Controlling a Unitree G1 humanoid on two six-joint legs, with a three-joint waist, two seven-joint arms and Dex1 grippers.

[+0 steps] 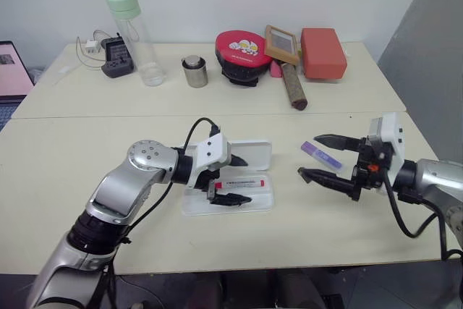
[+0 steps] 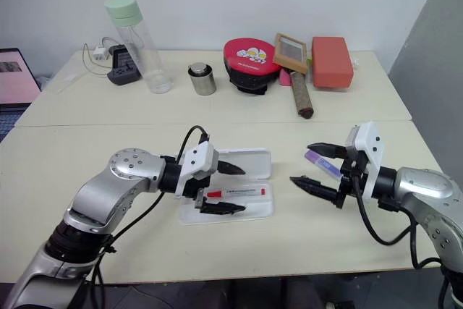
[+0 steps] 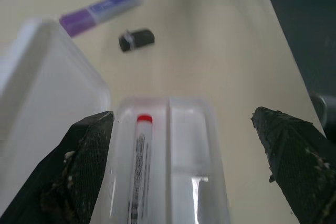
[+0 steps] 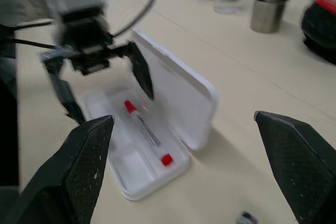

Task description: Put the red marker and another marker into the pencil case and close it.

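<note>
The white pencil case (image 1: 255,151) lies open in the middle of the near table, lid standing up at the back. The red marker (image 1: 242,181) lies lengthwise in its tray. My left gripper (image 1: 248,180) hovers open just over the tray, one finger on each side of the red marker and not touching it. In the left wrist view the red marker (image 3: 137,166) rests in the left channel. The purple marker (image 1: 320,155) lies on the table to the right of the case. My right gripper (image 1: 307,155) is open beside it, fingers spread wide, holding nothing.
A small dark cap (image 3: 136,39) lies near the purple marker. Along the far table stand a tall bottle (image 1: 134,34), a metal cup (image 1: 194,72), a red round case (image 1: 242,52), a brush (image 1: 289,70), a red box (image 1: 323,52) and a charger (image 1: 116,58).
</note>
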